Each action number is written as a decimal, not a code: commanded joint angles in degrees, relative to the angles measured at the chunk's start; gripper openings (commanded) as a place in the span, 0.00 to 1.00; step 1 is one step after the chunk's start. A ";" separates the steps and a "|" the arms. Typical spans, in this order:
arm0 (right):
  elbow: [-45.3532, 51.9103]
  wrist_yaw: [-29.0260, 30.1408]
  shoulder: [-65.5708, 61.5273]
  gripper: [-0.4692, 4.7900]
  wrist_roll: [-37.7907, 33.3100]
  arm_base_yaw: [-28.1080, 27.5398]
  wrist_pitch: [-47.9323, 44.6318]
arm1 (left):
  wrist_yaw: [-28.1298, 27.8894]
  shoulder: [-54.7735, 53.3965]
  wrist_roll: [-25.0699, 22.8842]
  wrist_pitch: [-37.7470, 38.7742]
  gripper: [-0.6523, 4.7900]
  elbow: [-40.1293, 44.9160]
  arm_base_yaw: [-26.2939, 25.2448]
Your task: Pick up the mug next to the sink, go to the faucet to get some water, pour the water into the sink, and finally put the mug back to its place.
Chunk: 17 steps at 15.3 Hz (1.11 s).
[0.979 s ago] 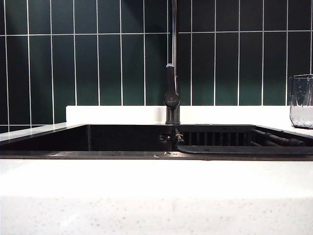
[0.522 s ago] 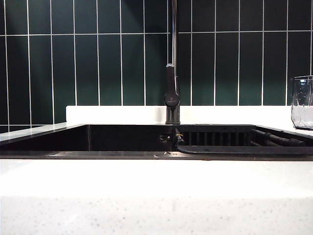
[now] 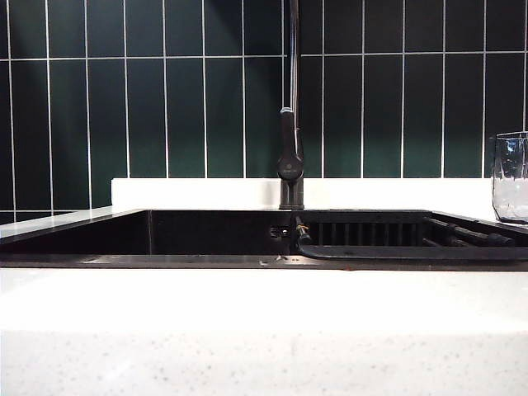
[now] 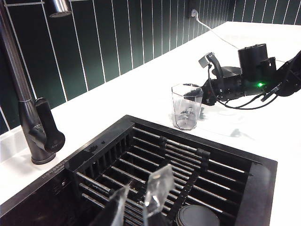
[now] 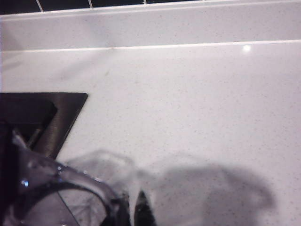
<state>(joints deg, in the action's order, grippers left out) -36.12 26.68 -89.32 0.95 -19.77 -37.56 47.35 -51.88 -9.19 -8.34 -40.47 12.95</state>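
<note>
The clear faceted mug (image 3: 511,177) is upright at the far right edge of the exterior view, on or just above the white counter beside the black sink (image 3: 206,235). In the left wrist view the mug (image 4: 186,106) is just past the sink rim (image 4: 108,129), and my right gripper (image 4: 195,92) is shut on its rim. The right wrist view shows that gripper (image 5: 135,209) pinching the mug wall (image 5: 70,176). My left gripper (image 4: 138,197) hovers over the sink, open and holding nothing. The dark faucet (image 3: 290,157) rises behind the sink's middle.
A black slatted rack (image 4: 164,160) fills the sink's right half, with a round drain plug (image 4: 197,216) below it. The faucet base and lever (image 4: 42,134) are on the back ledge, against a dark green tiled wall. A cable runs from a wall socket (image 4: 194,13).
The mug has shifted slightly right and down in the exterior view and now stands straighter. Nothing else has moved.
</note>
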 commanded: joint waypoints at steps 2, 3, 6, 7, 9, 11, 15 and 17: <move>-0.20 0.02 0.22 0.09 0.11 0.02 -0.81 | 0.33 0.13 0.20 -0.81 0.24 -0.04 0.02; -0.20 0.02 0.22 0.09 0.35 0.02 -0.68 | 0.33 0.13 0.20 -0.83 0.24 -0.04 0.02; -0.20 -0.31 0.20 0.09 1.05 0.02 0.17 | 0.33 0.13 0.17 -0.83 0.24 -0.04 0.02; -0.20 -1.25 0.20 0.09 1.05 0.02 0.31 | 0.33 0.13 0.17 -0.83 0.24 -0.04 0.02; -0.20 -1.29 0.20 0.17 1.25 0.02 0.61 | 0.37 0.13 0.17 -0.83 0.24 -0.04 0.02; -0.20 -1.62 0.20 0.19 1.77 0.02 1.07 | 0.46 0.13 0.20 -0.83 0.24 -0.04 0.02; -0.20 -2.60 0.20 0.25 2.43 0.07 2.34 | 0.48 0.13 0.20 -1.07 0.24 -0.04 0.02; -0.20 -2.58 0.20 0.28 2.51 0.07 2.38 | 0.48 0.13 0.20 -1.16 0.24 -0.04 0.02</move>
<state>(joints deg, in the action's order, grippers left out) -36.14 24.16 -89.32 3.16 -19.77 -34.79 47.37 -51.88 -9.17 -8.38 -40.47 12.97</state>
